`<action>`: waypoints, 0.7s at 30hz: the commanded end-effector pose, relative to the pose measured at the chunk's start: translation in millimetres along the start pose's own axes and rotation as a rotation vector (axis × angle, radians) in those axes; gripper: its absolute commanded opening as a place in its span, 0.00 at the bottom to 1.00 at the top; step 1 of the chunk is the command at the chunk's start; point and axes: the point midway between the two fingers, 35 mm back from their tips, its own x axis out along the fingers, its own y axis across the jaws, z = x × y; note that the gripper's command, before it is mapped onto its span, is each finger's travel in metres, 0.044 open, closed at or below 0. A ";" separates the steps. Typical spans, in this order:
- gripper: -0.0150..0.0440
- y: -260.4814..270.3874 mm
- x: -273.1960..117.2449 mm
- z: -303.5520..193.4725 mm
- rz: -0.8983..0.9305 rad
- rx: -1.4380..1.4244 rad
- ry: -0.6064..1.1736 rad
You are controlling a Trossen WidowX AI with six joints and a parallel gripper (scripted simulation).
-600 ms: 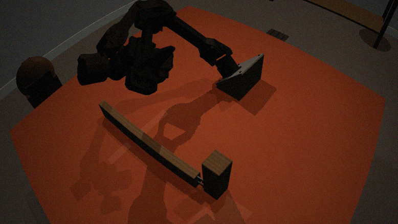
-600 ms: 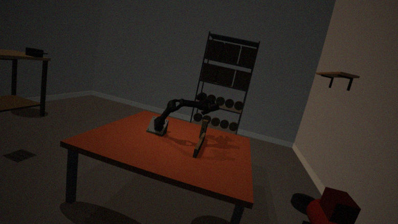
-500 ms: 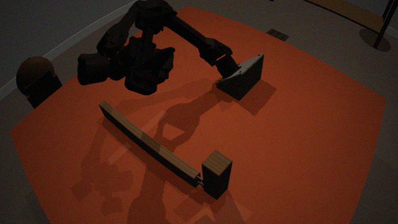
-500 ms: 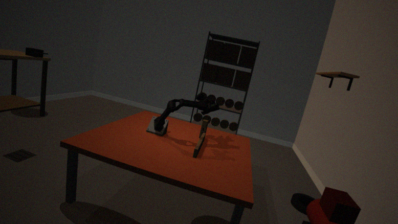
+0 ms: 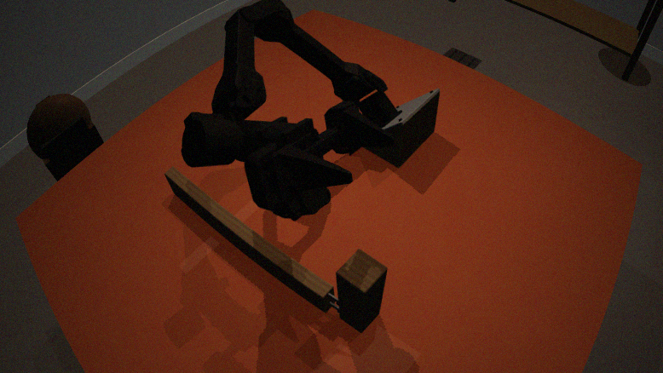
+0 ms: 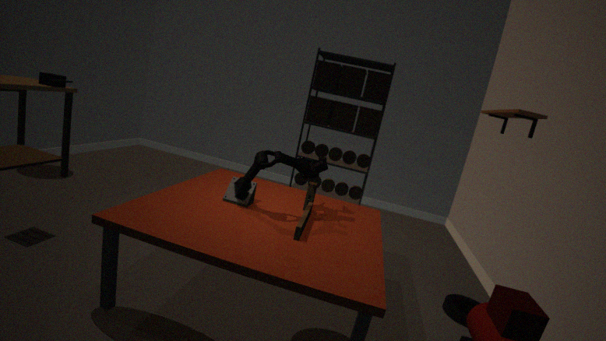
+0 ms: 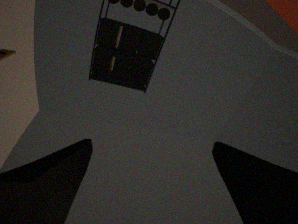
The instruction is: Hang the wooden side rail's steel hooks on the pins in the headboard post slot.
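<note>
The wooden side rail (image 5: 250, 239) (image 6: 303, 222) lies lengthwise with one end close to the headboard post (image 5: 361, 273) (image 6: 311, 192), which stands upright. Its far end appears to rest on the orange table. The steel hooks (image 5: 333, 301) bridge the small gap between the rail's end and the post. Their tips, the slot and the pins are hidden, so whether the hooks sit on the pins cannot be told. My gripper (image 5: 371, 157) (image 7: 154, 147) is wide open and empty. It is raised above the table, apart from the rail and post. The wrist view shows neither rail nor post.
The arm's base plate (image 5: 417, 106) (image 6: 234, 191) stands tilted on the orange table (image 5: 510, 208) (image 6: 203, 230). My arm arches above the table between the base and the rail. A shelf rack (image 6: 347, 99) (image 7: 127, 55) stands behind the table, by the wall.
</note>
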 end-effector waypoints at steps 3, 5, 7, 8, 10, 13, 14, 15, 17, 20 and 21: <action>1.00 -15.7 20.9 52.6 0.058 -0.445 -0.197; 1.00 -21.7 24.5 69.4 0.065 -0.592 -0.269; 1.00 -28.2 26.6 85.2 0.064 -0.737 -0.343; 1.00 -31.6 27.1 92.8 0.060 -0.809 -0.381; 1.00 -38.7 27.1 107.1 0.047 -0.950 -0.458; 1.00 -50.1 24.3 126.5 0.013 -1.157 -0.578; 1.00 -54.1 22.6 132.4 -0.003 -1.224 -0.619; 1.00 -58.2 20.6 138.0 -0.021 -1.291 -0.660; 1.00 -66.6 15.4 148.3 -0.064 -1.419 -0.743; 1.00 -79.8 5.1 161.5 -0.148 -1.603 -0.869; 1.00 -84.3 1.0 165.2 -0.180 -1.662 -0.911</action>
